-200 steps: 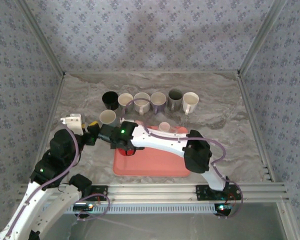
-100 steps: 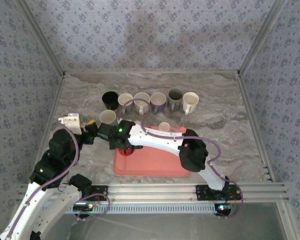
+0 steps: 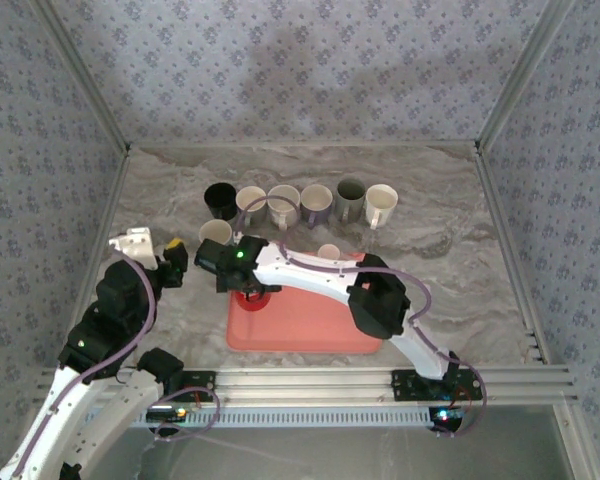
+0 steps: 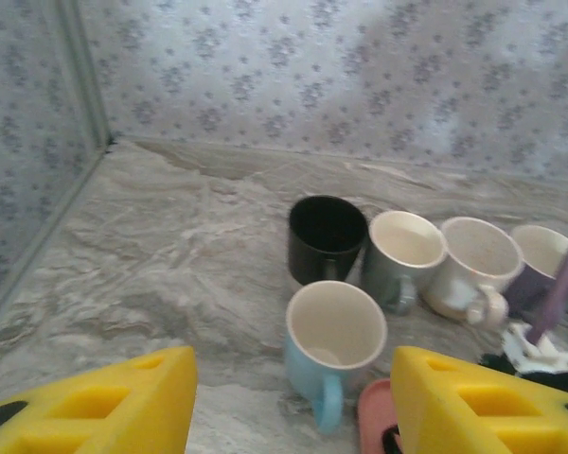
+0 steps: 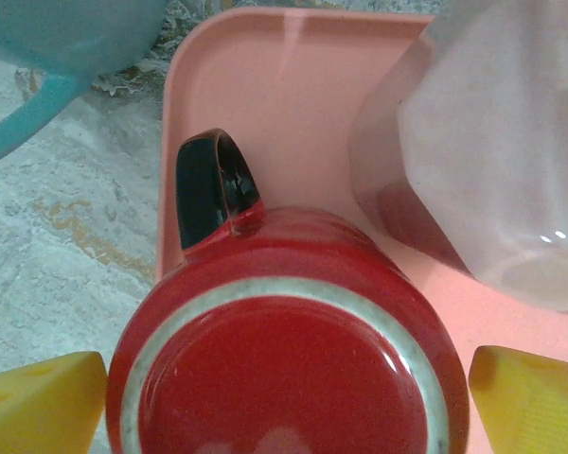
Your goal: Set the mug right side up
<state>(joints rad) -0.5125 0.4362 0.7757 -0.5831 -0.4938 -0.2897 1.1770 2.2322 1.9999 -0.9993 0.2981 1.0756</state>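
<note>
Over the pink plastic tray, my right gripper straddles the base-up red ceramic mug, jaws wide apart for clamping; left gripper part-open, empty.

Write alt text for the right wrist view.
A red mug stands upside down on a pink tray, base toward the camera, black handle at upper left, the open jaws' yellow fingertips either side of it. A light blue mug sits off the tray on the marbled table; a blurred pale cup is at upper right.

Soft even light, blurry near foregrounds
</note>
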